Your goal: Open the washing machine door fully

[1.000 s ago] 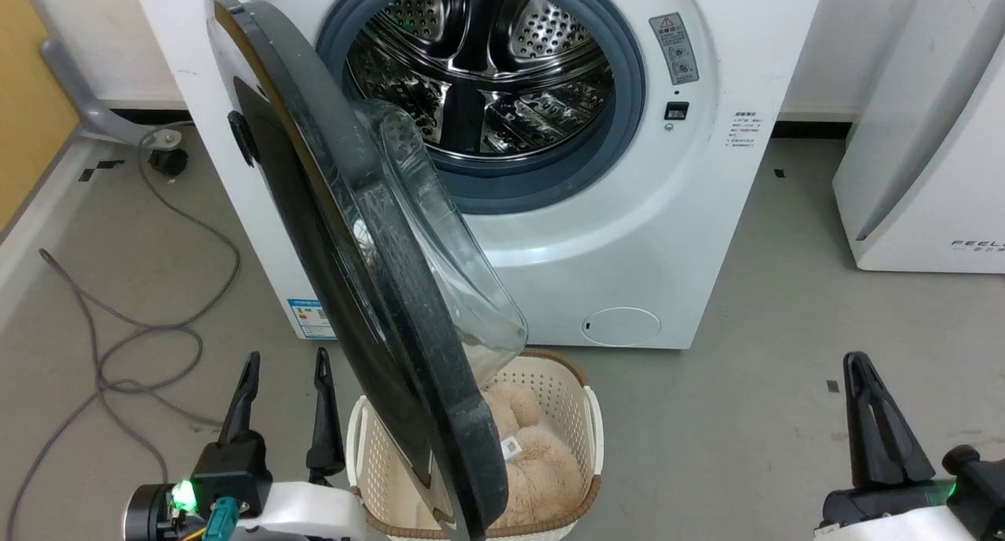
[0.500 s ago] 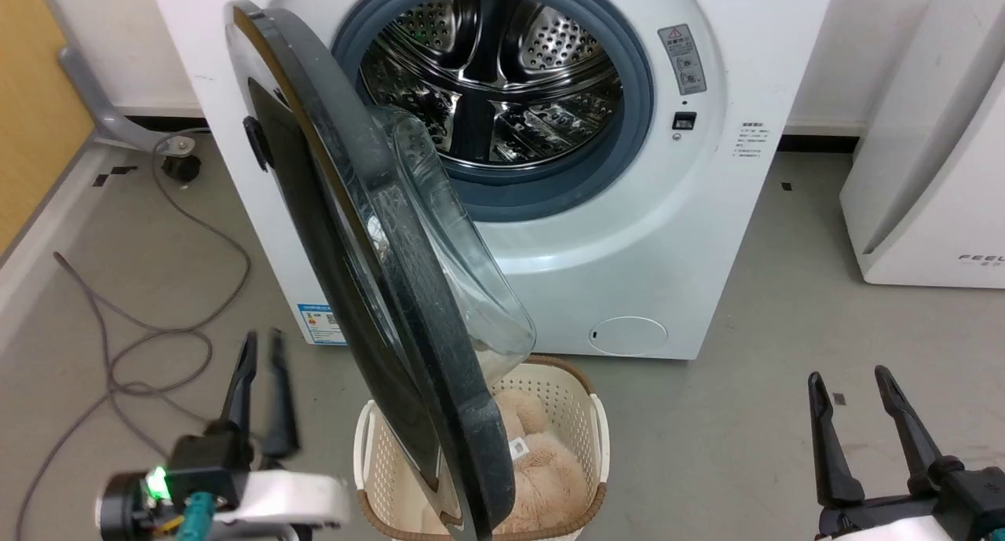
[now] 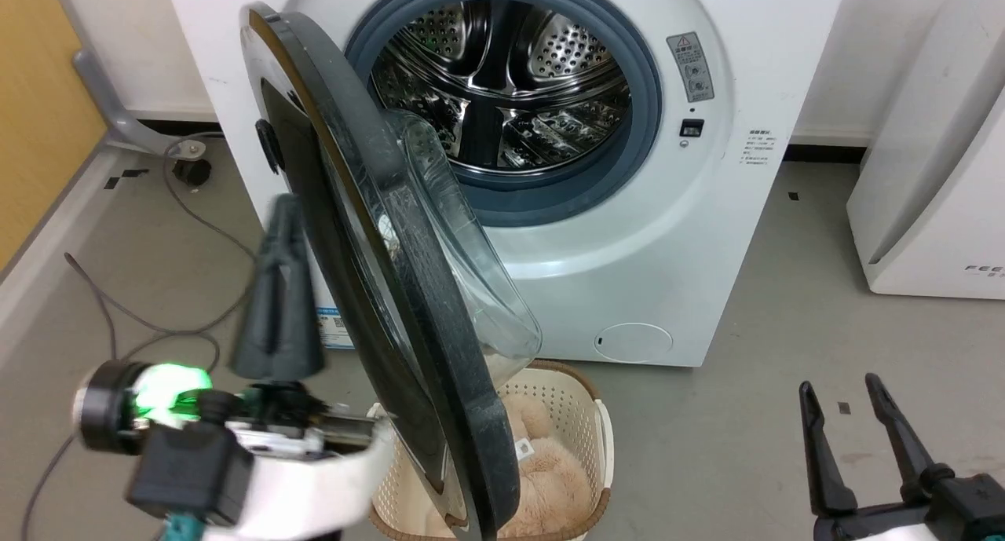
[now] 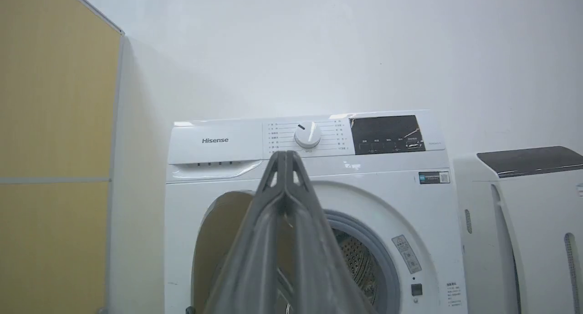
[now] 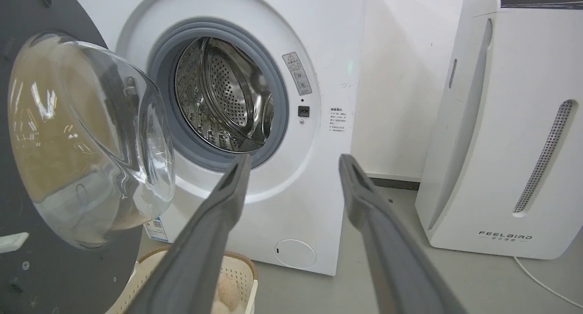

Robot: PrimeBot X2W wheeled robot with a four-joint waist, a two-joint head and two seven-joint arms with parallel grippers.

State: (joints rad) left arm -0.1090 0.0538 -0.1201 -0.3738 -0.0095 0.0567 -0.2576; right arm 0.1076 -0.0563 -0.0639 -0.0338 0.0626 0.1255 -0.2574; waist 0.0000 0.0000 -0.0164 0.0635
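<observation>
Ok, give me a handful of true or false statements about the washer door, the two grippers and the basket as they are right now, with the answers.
1. The washing machine door is shut against the washing machine. False: it stands swung out, leaving the drum exposed.
2. The left gripper has its fingers closed together. True.
3. The right gripper is clamped on the door's rim. False: it is open, low at the right, apart from the door.
4. A basket holding something beige and fluffy sits on the floor in front of the washing machine. True.
</observation>
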